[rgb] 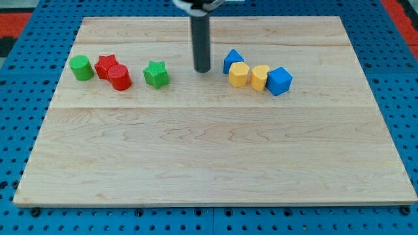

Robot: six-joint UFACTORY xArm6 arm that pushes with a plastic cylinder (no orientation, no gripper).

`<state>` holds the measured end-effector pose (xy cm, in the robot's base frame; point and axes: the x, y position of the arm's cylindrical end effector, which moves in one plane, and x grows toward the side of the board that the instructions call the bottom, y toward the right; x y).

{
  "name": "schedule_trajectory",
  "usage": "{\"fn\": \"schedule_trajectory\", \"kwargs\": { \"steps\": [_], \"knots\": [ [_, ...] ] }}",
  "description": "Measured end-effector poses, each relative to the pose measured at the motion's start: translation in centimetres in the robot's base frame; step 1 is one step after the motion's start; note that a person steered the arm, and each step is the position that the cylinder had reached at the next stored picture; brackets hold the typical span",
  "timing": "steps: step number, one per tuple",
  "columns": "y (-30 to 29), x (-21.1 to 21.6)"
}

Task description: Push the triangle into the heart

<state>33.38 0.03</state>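
Observation:
The blue triangle (232, 60) sits right of the board's top middle. It touches a yellow pentagon-like block (239, 74) just below it. A second yellow block, which looks like the heart (260, 77), is next to that on the right, and a blue cube (279, 81) touches the heart's right side. My tip (202, 70) rests on the board just left of the blue triangle, a small gap apart from it. The rod rises straight up from the tip to the view's top.
A green star (156, 74) lies left of my tip. Further left are a red cylinder (120, 77), a red star (106, 65) and a green cylinder (81, 68). The wooden board (209, 163) lies on a blue pegboard.

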Motion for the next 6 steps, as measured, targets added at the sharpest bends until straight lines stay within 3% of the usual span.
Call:
{"fn": "schedule_trajectory", "kwargs": {
  "steps": [1,3,4,6],
  "knots": [
    [4.7,-0.5],
    [6.9,-2.2],
    [10.7,-2.8],
    [7.7,-1.8]
  ]
}}
